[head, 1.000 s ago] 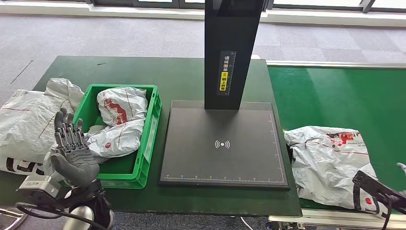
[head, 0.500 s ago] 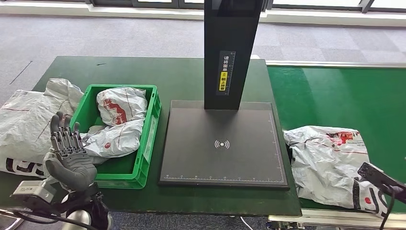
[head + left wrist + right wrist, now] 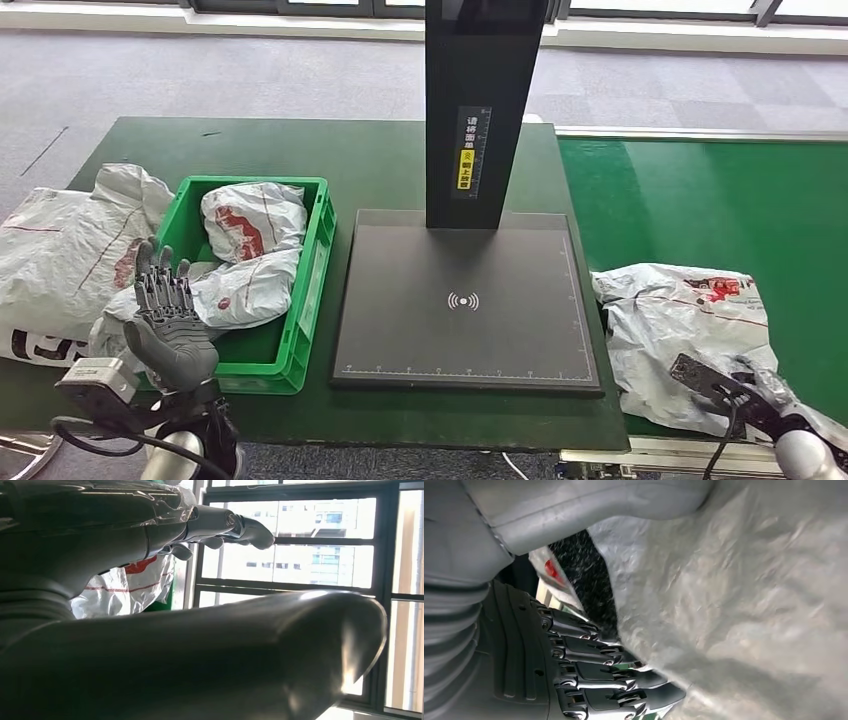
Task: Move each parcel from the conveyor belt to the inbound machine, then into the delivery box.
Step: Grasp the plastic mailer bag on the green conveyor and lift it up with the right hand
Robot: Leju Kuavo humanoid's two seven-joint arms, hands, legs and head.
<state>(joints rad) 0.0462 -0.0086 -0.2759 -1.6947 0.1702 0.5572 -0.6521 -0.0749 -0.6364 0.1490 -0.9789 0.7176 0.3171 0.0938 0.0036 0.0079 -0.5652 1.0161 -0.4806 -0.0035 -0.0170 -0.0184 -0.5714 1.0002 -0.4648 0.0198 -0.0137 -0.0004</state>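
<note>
On the green conveyor belt [image 3: 700,200] the grey parcel [image 3: 685,335] lies directly against our right hand [image 3: 745,398], fingers spread and gripping nothing yet. We should slide them beneath its edge before closing. Our left hand [image 3: 170,325] hovers empty, fingers apart.

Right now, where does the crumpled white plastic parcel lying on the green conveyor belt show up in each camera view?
Head view: white plastic parcel at lower right, on the green conveyor belt.
Left wrist view: not in it.
Right wrist view: its grey-white crinkled plastic covers the right half.
Shared landmark: the right hand at the parcel's near edge.
</note>
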